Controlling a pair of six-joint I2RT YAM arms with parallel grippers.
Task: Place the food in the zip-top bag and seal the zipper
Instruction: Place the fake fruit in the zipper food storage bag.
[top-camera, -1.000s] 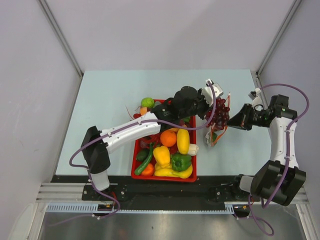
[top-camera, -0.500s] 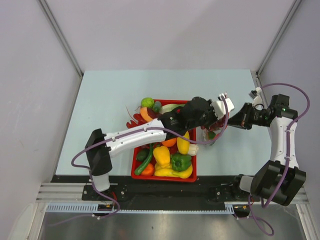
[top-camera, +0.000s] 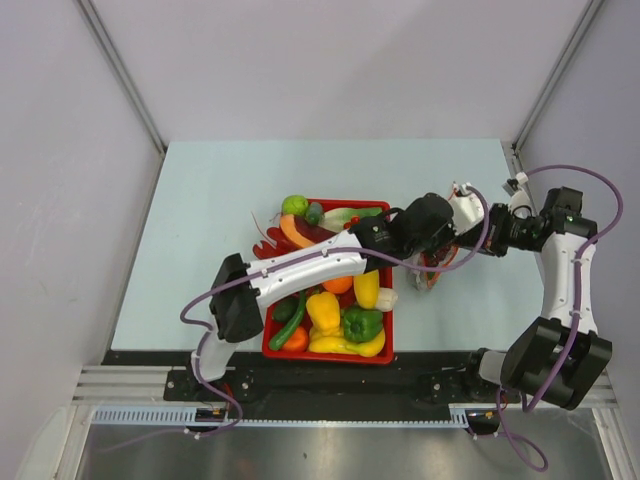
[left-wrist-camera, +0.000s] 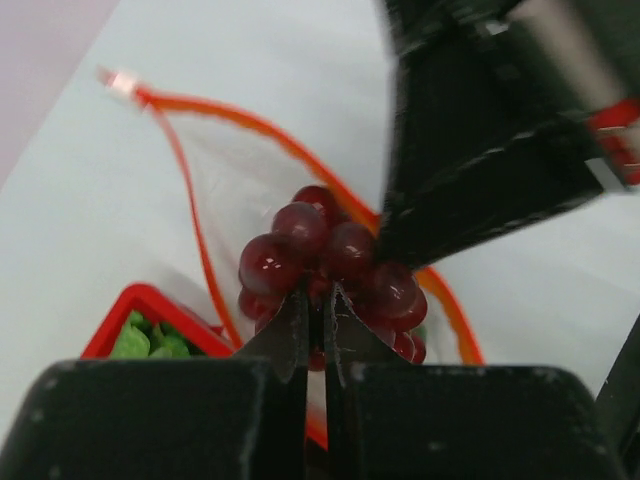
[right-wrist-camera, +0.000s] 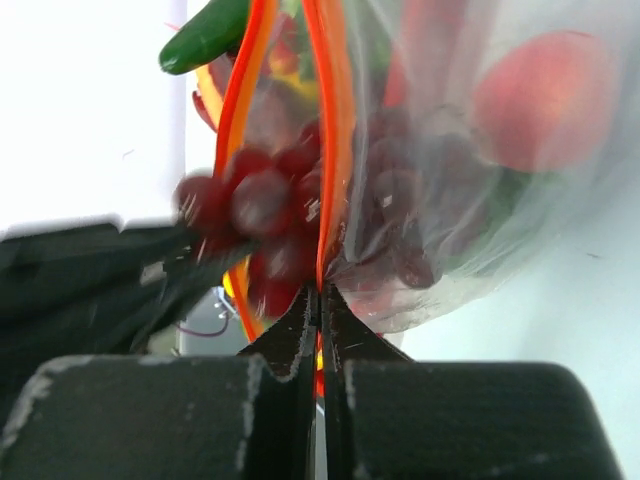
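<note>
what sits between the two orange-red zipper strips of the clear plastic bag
The dark-red toy grape bunch, pinched by the left gripper, fills that gap; both wrist views show it.

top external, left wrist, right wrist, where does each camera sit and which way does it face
Top external: above and behind the bases, looking down on the table; both arms show.
Left wrist: on the left arm, looking along the left fingers, shut on the grape bunch at the zip-top bag's mouth.
Right wrist: on the right arm, looking along the right fingers, pinching the zipper.
Both wrist views share the grape bunch and zipper.
</note>
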